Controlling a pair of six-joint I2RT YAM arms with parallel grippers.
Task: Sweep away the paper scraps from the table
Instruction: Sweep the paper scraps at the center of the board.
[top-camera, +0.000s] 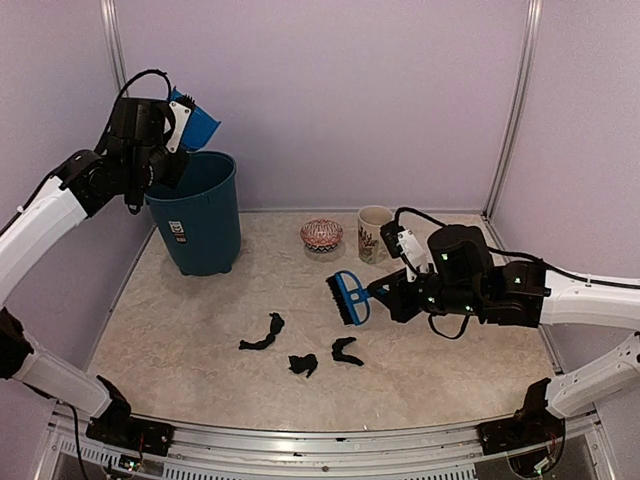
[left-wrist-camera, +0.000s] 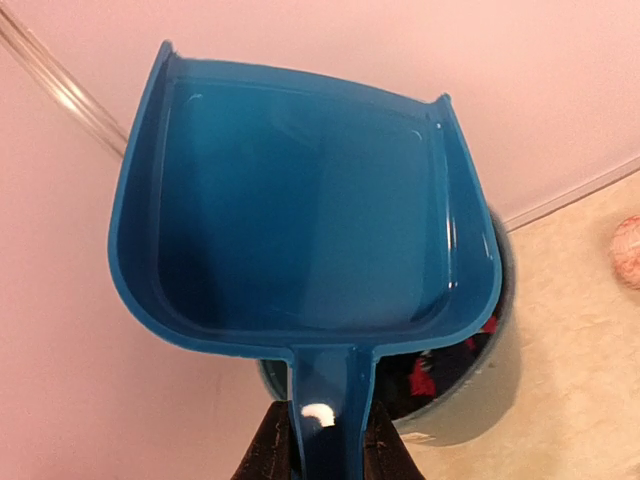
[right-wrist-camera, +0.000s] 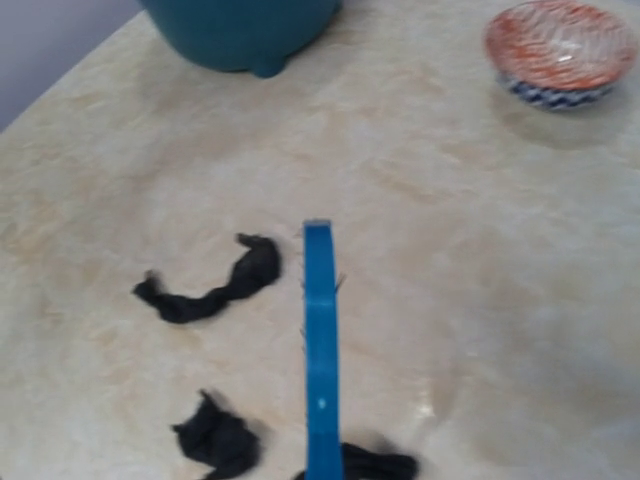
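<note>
Left gripper (left-wrist-camera: 325, 440) clenched on the handle of a blue plastic dustpan (left-wrist-camera: 300, 200), black fingers (left-wrist-camera: 270, 452) pressed against both sides of the handle. Pan held up in the air over a teal plastic waste bin (top-camera: 197, 215), nothing in the pan's tray. In the left wrist view the bin's opening shows under the pan, with red and black bits inside it, too hidden to tell more

Right gripper (top-camera: 385, 292) grasping a small blue brush with black bristles (top-camera: 348, 297) by its handle, bristles pointing left toward the middle of the table. Right wrist view shows only the brush's narrow blue back, the fingers are out of frame. Can't tell if the bristles touch the surface

Paper scraps: three black crumpled pieces lying on the beige stone-pattern table (top-camera: 180, 330), near the front middle. One long twisted piece (top-camera: 263, 333) on the left, one wad (top-camera: 303, 364) nearest the front edge, one curved piece (top-camera: 346, 351) on the right, just below the brush. All three apart from each other and well apart from the bin

Behind them, near the back wall: a red-and-white patterned bowl (top-camera: 321, 235) and a cream ceramic mug (top-camera: 374, 233) side by side, not touching. The bin stands at the back left of the table
</note>
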